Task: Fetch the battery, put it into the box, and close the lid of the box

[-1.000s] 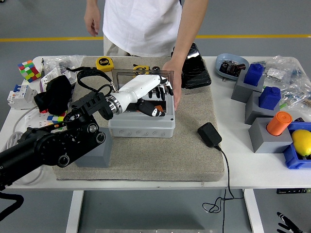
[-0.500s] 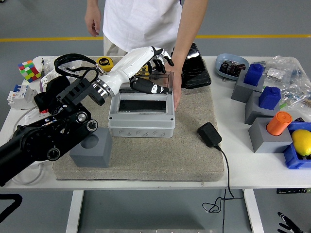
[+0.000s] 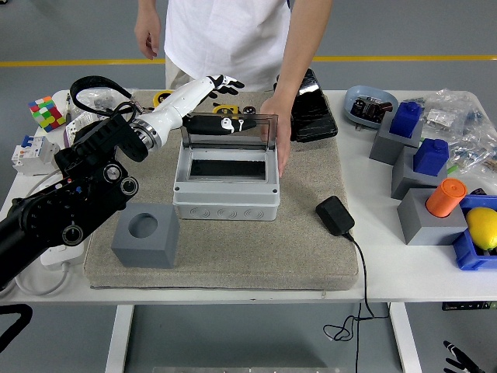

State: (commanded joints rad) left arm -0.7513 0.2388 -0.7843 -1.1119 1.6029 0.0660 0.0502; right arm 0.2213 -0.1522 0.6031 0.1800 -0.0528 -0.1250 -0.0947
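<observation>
The grey box (image 3: 226, 199) stands on the beige mat (image 3: 233, 256) with its smoky clear lid (image 3: 231, 134) upright at the back. The inside of the box is dark, and I cannot make out the battery there. My left hand (image 3: 220, 116) is at the lid's top edge, behind it, with white fingers (image 3: 225, 81) spread and holding nothing. The person's hand (image 3: 277, 128) rests against the box's right side. A small part of my right hand (image 3: 458, 359) shows at the bottom right corner, below the table.
A grey block with a round hole (image 3: 145, 235) sits front left of the box. A black adapter (image 3: 335, 215) with its cable lies to the right. A black pouch (image 3: 311, 109), tape measure (image 3: 165, 99), colour cube (image 3: 45, 113) and blue and grey blocks (image 3: 419, 167) surround the mat.
My left hand has come up out of the box and moved back and left to the lid's top edge. The box's inside is now uncovered. The person's hand stays on the box.
</observation>
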